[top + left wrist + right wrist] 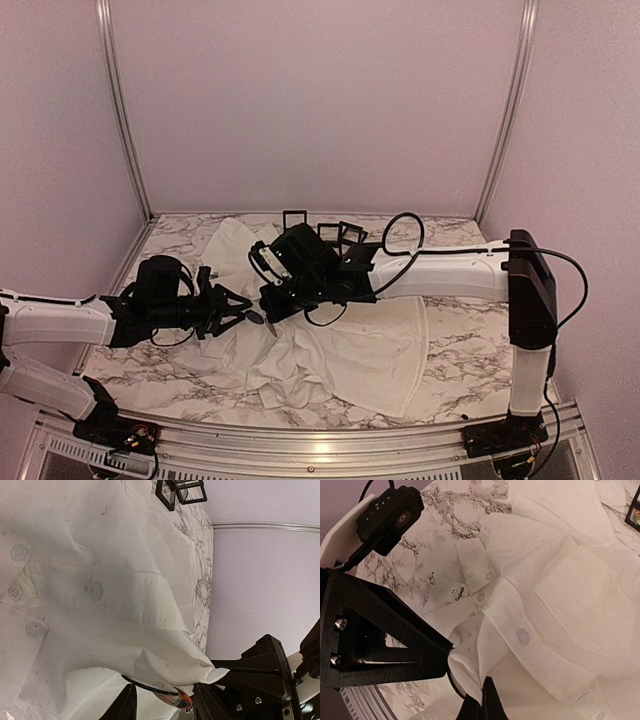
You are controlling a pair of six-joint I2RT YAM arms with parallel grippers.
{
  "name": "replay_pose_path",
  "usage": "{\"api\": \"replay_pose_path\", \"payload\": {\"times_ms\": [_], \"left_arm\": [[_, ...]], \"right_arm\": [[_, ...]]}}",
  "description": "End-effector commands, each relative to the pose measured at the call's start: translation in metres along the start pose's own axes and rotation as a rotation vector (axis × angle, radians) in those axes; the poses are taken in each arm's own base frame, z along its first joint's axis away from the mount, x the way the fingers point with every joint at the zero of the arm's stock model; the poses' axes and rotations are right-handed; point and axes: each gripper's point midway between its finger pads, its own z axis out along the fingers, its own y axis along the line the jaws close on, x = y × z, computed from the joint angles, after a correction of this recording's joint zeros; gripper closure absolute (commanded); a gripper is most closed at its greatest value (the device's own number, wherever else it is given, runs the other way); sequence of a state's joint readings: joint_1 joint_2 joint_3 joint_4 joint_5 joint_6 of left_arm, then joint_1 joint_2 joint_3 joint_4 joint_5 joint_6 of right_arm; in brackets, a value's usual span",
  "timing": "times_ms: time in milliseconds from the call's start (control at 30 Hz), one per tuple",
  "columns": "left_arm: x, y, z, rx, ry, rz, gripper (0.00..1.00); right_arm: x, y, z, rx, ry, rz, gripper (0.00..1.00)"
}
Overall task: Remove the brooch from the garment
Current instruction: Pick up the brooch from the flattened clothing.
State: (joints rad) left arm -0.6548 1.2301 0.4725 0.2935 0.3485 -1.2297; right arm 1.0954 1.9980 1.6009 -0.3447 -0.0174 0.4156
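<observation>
The garment (350, 350), a white button-up shirt, lies crumpled on the marble table. My right gripper (272, 298) is shut on a fold of its cloth (470, 675) and holds it raised; its fingertips (484, 702) pinch the fold. The brooch (172, 695), an oval with a dark rim and a shiny silver and orange face, hangs under that lifted fold and shows as a small dark spot (258, 318) from above. My left gripper (165, 707) is open, one finger on each side of the brooch. The brooch's right end lies against one finger (207, 705).
Several small black open frames (325, 232) stand at the back of the table (450, 320), also seen past the shirt (180, 492). Pale walls close the back and sides. A metal rail (330, 445) runs along the near edge.
</observation>
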Motion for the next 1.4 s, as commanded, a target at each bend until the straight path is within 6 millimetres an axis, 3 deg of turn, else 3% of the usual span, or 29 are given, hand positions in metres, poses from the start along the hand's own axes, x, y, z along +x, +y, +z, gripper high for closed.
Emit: {"api": "replay_pose_path", "payload": {"times_ms": [0, 267, 600, 733, 933, 1367], "left_arm": [[-0.001, -0.001, 0.005, -0.021, 0.006, 0.004, 0.62], [0.003, 0.004, 0.011, -0.046, 0.034, 0.014, 0.63], [0.006, 0.003, 0.012, -0.046, 0.051, 0.019, 0.81], [0.012, 0.008, 0.012, -0.059, 0.085, 0.020, 0.80], [0.022, 0.016, 0.012, -0.085, 0.134, 0.010, 0.65], [0.019, 0.005, 0.015, -0.032, 0.120, -0.023, 0.76]], "right_arm": [[-0.019, 0.008, -0.020, -0.032, -0.061, 0.008, 1.00], [-0.017, 0.009, -0.018, -0.037, -0.059, 0.009, 1.00], [-0.012, 0.006, -0.016, -0.030, -0.048, 0.008, 1.00], [-0.011, 0.003, -0.015, -0.017, -0.046, 0.003, 1.00], [-0.009, 0.003, -0.015, -0.009, -0.046, -0.008, 1.00], [-0.006, 0.003, -0.014, -0.007, -0.038, -0.008, 1.00]]}}
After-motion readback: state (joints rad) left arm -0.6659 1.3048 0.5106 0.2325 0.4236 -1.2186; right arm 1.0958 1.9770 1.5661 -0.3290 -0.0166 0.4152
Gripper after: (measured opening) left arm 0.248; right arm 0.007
